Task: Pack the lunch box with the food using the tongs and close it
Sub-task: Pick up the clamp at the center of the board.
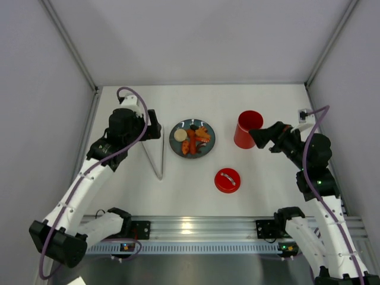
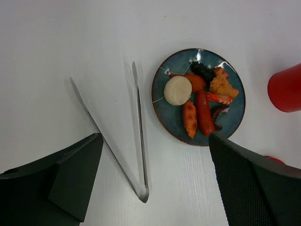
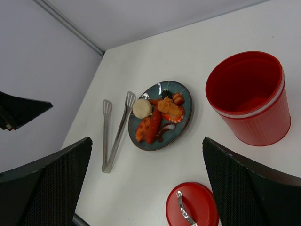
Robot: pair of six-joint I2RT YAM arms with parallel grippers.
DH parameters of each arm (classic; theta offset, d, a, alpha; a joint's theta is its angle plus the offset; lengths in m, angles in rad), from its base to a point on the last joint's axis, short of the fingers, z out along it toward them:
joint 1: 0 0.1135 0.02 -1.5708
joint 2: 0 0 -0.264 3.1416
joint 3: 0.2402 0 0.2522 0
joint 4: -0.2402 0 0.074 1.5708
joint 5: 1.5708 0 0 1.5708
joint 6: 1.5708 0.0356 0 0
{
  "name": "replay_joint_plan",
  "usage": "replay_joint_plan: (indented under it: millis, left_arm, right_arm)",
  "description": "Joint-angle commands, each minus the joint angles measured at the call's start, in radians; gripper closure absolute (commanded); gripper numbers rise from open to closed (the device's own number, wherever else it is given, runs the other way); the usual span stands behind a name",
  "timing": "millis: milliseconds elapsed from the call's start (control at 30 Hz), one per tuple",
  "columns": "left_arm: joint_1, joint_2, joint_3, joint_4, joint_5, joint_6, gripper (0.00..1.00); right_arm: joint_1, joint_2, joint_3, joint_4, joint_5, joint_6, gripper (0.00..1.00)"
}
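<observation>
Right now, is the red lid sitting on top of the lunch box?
No, the lid lies by itself, apart from the lunch box, which stands open.

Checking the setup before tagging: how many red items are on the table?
2. The lunch box stands open, right of the plate. Its lid lies apart, toward the near edge, handle up. None seems hidden.

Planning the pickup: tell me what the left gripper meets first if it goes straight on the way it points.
Probably the tongs, lying on the table between the left gripper's open jaws; the plate sits off to one side. Its height above them is unclear.
</observation>
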Motion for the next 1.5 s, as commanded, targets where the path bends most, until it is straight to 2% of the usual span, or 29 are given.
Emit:
replay_joint_plan:
  millis: [0, 233, 367, 700, 900, 1467]
  left_arm:
    - [0.002, 0.096, 0.042, -0.054, -0.03, -0.042, 0.01]
    - [-0.001, 0.262, 0.081, -0.078, -0.021, -0.203, 0.01]
    - [0.0, 0.308, 0.062, -0.093, -0.099, -0.252, 0.01]
    - [0.0, 0.256, -0.162, -0.016, -0.15, -0.347, 0.01]
    - [-0.014, 0.258, -0.254, 0.06, -0.104, -0.339, 0.01]
    - [-0.041, 0.368, -0.352, 0.257, -0.142, -0.264, 0.01]
  right_arm:
    - [-0.008, -0.007, 0.015, -0.045, 0.006, -0.014, 0.0]
    - [-0.011, -0.001, 0.021, -0.065, 0.0, -0.016, 0.01]
    - [-0.01, 0.002, 0.034, -0.085, -0.009, -0.022, 0.01]
    - [-0.01, 0.005, 0.047, -0.113, -0.023, -0.037, 0.0]
    - [-0.01, 0.016, 0.052, -0.111, -0.021, -0.039, 0.01]
    - [-0.01, 0.012, 0.04, -0.105, -0.037, -0.036, 0.01]
